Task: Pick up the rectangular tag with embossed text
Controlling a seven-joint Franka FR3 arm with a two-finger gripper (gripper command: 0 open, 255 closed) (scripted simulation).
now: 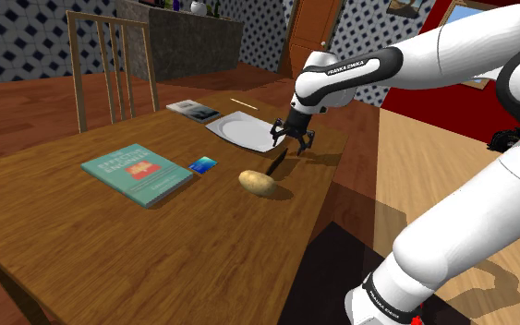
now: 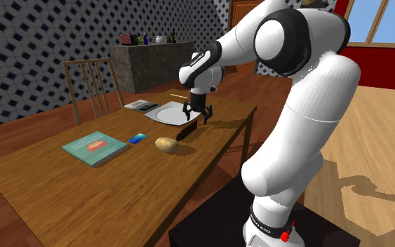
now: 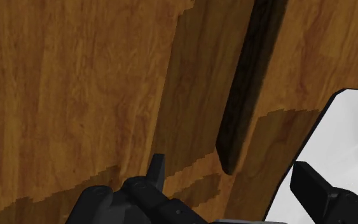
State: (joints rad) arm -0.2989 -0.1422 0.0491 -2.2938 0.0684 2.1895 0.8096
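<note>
A wooden table point(image 1: 156, 249) carries a teal book point(image 1: 138, 173) lying flat, with a small blue card point(image 1: 203, 165) just beside it and a potato point(image 1: 259, 182) near the card. A dark narrow tag point(image 1: 277, 162) lies beside a white plate point(image 1: 241, 129). A thin booklet point(image 1: 193, 110) and a pale stick point(image 1: 246, 103) lie beyond the plate.

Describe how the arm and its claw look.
The arm is glossy white with rounded segments and dark joints. White FRANKA EMIKA lettering runs along the link near the wrist. The claw is all black, with two blocky fingers.
</note>
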